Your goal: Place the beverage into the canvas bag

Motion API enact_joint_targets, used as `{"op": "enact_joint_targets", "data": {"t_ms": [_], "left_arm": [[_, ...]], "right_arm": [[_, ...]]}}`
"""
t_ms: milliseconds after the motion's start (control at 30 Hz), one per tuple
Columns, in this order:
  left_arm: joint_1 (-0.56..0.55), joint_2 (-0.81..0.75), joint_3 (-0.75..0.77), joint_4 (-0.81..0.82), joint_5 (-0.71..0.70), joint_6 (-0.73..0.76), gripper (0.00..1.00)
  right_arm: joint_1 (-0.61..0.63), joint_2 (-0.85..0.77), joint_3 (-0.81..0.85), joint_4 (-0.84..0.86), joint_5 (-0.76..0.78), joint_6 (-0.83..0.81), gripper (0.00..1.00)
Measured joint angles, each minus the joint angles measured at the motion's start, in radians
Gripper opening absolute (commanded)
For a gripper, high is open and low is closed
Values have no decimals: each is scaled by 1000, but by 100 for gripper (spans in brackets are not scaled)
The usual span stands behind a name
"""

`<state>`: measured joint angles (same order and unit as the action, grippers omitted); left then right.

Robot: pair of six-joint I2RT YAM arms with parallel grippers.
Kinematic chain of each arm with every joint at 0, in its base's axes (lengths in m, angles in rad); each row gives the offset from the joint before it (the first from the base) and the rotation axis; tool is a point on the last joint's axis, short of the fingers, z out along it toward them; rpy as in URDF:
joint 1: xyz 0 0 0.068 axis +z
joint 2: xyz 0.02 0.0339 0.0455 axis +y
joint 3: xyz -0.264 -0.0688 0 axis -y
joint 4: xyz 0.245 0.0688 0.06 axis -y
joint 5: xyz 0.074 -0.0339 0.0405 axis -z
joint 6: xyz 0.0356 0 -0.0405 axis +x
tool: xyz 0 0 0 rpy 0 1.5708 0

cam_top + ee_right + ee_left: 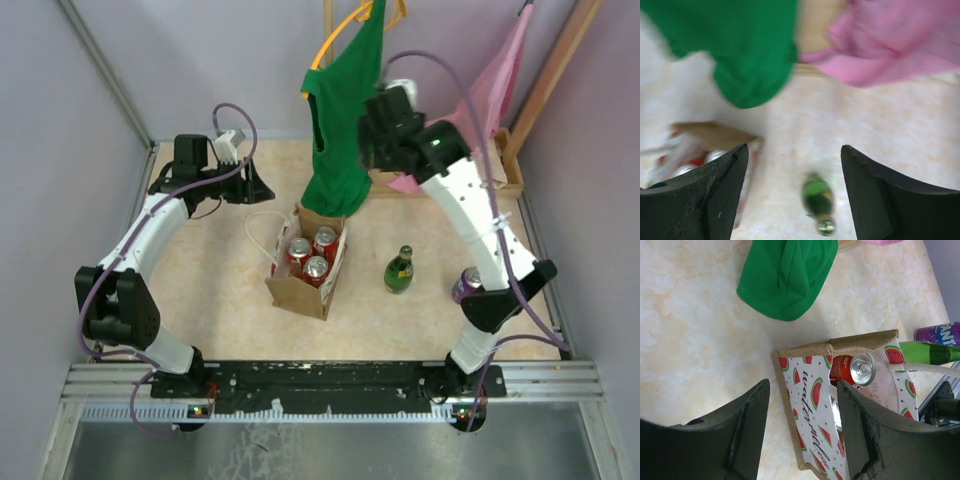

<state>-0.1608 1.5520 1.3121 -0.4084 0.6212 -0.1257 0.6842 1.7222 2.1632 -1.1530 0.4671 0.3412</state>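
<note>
The tan canvas bag [298, 292] stands mid-table with three red cans [314, 254] inside and white rope handles to its left. A green glass bottle [399, 270] stands upright to the right of the bag. A purple can [466, 284] stands by the right arm. My left gripper [257, 185] is open and empty, behind and left of the bag. In the left wrist view [802, 385] it hangs beside the bag's watermelon-print outer side. My right gripper [374, 148] is open and empty, raised behind the bottle. The blurred right wrist view [794, 150] shows the bottle [817, 200] below it.
A green shirt [345, 110] and a pink garment [505, 70] hang at the back over a wooden stand [505, 175]. The shirt's hem [785, 275] rests on the table behind the bag. Side walls close in the table.
</note>
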Motion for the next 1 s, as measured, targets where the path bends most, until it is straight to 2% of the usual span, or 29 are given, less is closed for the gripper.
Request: {"op": "enact_joint_targets", "data": {"t_ms": [133, 267, 433, 567, 733, 1000], "left_arm": [[0, 0, 0, 5, 0, 0, 63], [0, 0, 0, 6, -1, 1, 63], [0, 0, 0, 8, -2, 4, 63], [0, 0, -3, 8, -2, 10, 63], [0, 0, -3, 9, -2, 12, 63], [0, 0, -3, 9, -2, 12, 63]], "right_arm": [[-223, -58, -56, -128, 14, 66, 76], [-385, -214, -352, -172, -65, 119, 76], [-568, -402, -679, -184, -185, 142, 83], [-658, -465, -797, -175, -225, 122, 85], [-758, -471, -915, -126, -283, 80, 89], [-819, -465, -1059, -46, -331, 33, 90]]}}
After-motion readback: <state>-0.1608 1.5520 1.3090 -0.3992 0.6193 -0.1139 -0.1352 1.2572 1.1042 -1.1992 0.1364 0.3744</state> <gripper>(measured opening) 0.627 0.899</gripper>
